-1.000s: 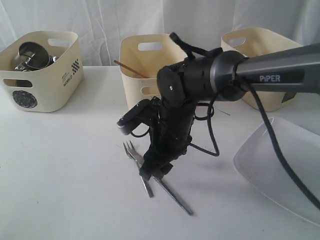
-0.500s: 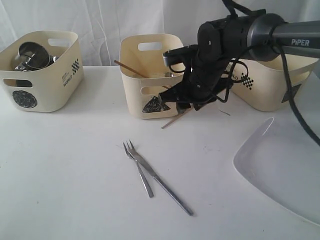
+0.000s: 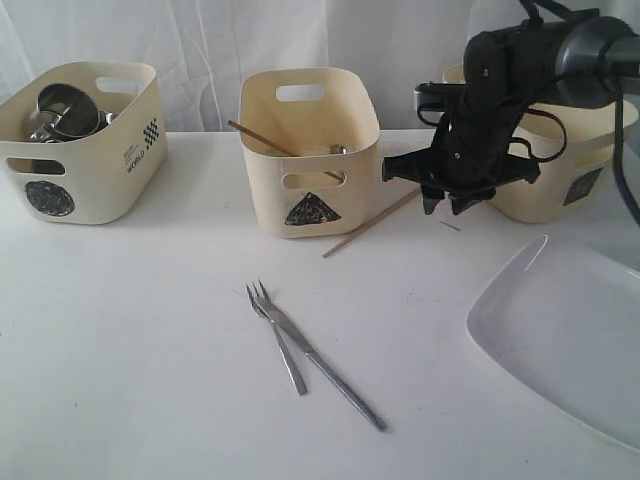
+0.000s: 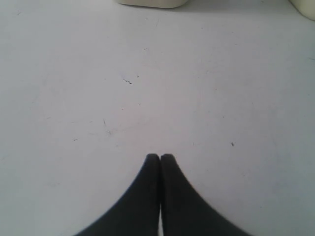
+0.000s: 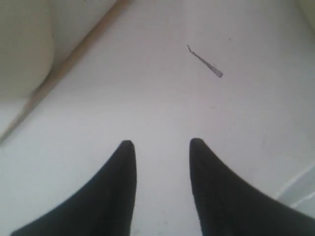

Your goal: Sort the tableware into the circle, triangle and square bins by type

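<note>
Taking the exterior view as a dial, the table (image 3: pixel 130 350) has the plate (image 3: pixel 560 340) at 4 o'clock, unmoved. The right arm (image 3: pixel 540 50) hung over the cutlery in the middle a second ago. It has since swung past the triangle bin (image 3: pixel 310 150) at 12 to the front of the square bin (image 3: pixel 550 200) at 2. The circle bin (image 3: pixel 90 170) at 10 holds the mugs (image 3: pixel 65 108) as before.

The right gripper (image 3: pixel 445 205) hangs low over the table, its fingers apart with nothing between them. The left gripper (image 4: pixel 160 156) is pressed closed and empty over bare table.

The knife (image 3: pixel 345 395) and fork (image 3: pixel 285 360) lie crossed near 6, where they were, now uncovered. One chopstick (image 3: pixel 370 225) lies on the table at 1, as half a second ago, its far end just beside the right gripper. The other chopstick (image 3: pixel 262 138) leans in the triangle bin.
</note>
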Controlling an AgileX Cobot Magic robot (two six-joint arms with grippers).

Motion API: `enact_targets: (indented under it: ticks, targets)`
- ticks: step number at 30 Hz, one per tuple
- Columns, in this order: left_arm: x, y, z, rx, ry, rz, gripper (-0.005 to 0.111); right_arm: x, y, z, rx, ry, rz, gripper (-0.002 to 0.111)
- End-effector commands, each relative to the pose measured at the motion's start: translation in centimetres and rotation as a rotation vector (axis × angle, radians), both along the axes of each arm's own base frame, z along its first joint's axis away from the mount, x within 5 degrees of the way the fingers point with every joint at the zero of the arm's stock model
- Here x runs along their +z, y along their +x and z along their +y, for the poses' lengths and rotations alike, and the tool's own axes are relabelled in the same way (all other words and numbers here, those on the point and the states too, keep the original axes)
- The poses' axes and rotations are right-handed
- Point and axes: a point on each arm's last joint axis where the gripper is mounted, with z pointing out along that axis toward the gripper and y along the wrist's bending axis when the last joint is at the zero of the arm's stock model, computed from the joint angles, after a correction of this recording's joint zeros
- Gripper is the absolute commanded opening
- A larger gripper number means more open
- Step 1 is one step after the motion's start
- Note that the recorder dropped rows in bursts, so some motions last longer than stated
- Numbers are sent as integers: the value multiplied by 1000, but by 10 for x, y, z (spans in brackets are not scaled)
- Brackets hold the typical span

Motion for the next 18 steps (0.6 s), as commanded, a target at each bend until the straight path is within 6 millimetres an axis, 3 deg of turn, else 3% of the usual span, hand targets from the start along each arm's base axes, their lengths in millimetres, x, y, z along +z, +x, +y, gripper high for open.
enact_targets:
  ticks: [1, 8, 18]
  targets:
    - [-5, -1, -1, -8, -8, 31, 1, -11, 21, 6, -19, 66, -122, 28]
    - [-5, -1, -1, -8, -8, 31, 1, -40, 63, 16, -49, 135, -137, 23]
    - [-5, -1, -1, -8, -8, 31, 1, -38, 87, 20, -45, 154, -270, 23]
